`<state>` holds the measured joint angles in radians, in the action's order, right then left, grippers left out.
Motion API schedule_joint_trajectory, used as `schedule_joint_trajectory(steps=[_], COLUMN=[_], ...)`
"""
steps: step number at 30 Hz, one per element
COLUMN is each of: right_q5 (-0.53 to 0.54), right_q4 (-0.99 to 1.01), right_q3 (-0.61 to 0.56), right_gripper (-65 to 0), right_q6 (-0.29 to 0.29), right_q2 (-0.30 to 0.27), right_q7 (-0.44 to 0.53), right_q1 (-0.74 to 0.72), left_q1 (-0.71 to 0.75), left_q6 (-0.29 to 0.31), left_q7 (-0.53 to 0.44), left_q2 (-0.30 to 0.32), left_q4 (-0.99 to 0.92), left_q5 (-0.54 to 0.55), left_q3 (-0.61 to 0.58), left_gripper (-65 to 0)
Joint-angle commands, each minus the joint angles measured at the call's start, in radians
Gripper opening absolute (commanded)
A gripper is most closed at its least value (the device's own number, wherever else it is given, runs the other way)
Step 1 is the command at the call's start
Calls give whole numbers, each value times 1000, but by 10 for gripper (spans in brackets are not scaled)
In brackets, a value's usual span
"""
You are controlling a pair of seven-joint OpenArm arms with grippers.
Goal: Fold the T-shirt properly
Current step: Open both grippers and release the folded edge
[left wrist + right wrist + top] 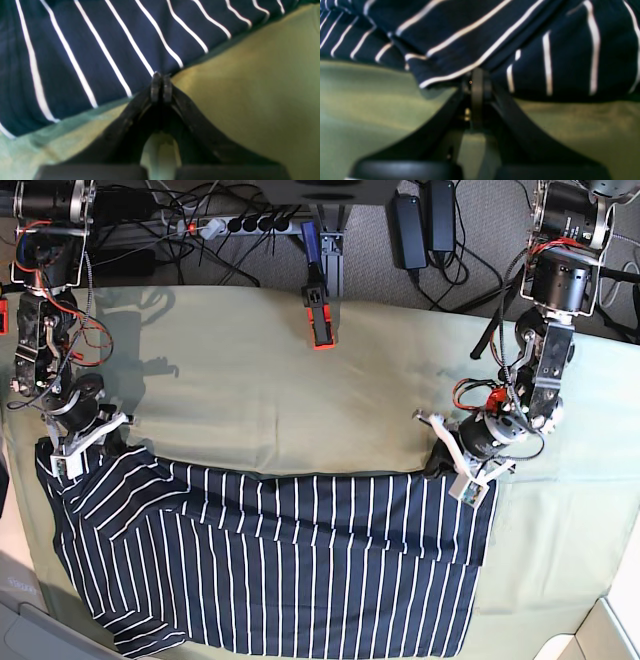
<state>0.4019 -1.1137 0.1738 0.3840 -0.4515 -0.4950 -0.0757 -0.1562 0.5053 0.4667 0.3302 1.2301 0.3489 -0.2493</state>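
nearest the base camera, the t-shirt [270, 565] lies spread on the pale green cloth [250, 380] that covers the table, its lower edge close to the front and a sleeve sticking out at the near left corner. it reads as one wide striped slab, mostly flat, with a rumple along the left side.

further back, at the shirt's top edge, the two arms sit at opposite corners. the left gripper [161, 86] has its fingers pressed together right at the hem; whether any fabric is caught between them cannot be told. the right gripper [477, 82] is likewise closed, with bunched folds of the shirt lying over its tip, so a pinch on the cloth looks likely but is hidden.

beyond them the cloth is bare up to a red and black tool [318, 315] and cables at the far edge.

judging by the layout, at most one lengthwise fold is done; sleeves and cross folds remain.
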Motion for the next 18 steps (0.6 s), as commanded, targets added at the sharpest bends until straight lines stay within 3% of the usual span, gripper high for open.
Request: schedule_joint_trajectory(steps=[1,7,18], right_q5=[-35,-35,-66], right_q4=[-5,-20,50], right_q3=[6,24,24], right_gripper=[-650,-650,-650], right_q6=[31,31,32], right_q2=[-14,-14,-14], right_q7=[-81,-77,-22], right_q1=[10,-27,-230], left_q1=[-13,-22,-48], left_q6=[15,14,15], left_q7=[23,4,1], left_q2=[8,8,8], left_q4=[18,32,33], left_q5=[-8,-8,-9], left_q3=[2,2,2], left_gripper=[-650,-650,-650])
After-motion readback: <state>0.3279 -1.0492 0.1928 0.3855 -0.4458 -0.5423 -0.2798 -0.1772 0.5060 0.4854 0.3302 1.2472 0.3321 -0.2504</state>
